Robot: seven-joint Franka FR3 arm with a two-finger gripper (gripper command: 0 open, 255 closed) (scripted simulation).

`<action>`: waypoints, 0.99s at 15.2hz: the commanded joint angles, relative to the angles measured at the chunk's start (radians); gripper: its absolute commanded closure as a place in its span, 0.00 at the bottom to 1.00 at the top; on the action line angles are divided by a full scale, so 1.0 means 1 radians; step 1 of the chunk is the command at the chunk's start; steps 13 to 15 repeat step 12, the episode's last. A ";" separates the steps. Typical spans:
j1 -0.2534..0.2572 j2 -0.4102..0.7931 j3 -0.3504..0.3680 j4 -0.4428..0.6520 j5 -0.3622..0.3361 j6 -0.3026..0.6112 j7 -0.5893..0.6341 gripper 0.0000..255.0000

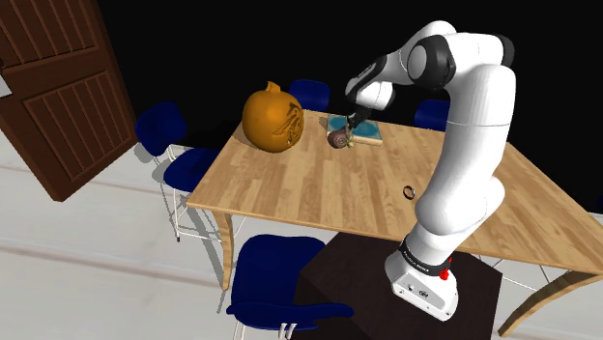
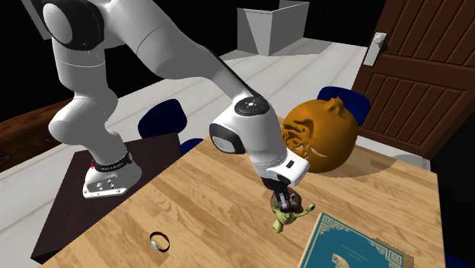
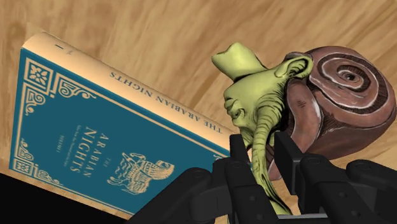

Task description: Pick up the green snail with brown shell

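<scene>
Within one tool (image 3: 261,151), one snail (image 3: 321,86)

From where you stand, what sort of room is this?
Likely a home dining room: a wooden table with blue chairs around it and a panelled wooden door.

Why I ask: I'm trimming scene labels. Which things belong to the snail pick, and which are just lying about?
For the job:
green snail with brown shell
gripper, shut on it

Lying about:
teal book
orange pumpkin
small ring
wooden table
blue chairs
</scene>
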 commanded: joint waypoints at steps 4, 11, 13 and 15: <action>0.020 -0.047 -0.028 0.012 -0.047 -0.055 0.037 1.00; 0.038 -0.096 -0.053 0.035 -0.098 -0.121 0.077 1.00; 0.038 -0.096 -0.053 0.035 -0.098 -0.121 0.077 1.00; 0.038 -0.096 -0.053 0.035 -0.098 -0.121 0.077 1.00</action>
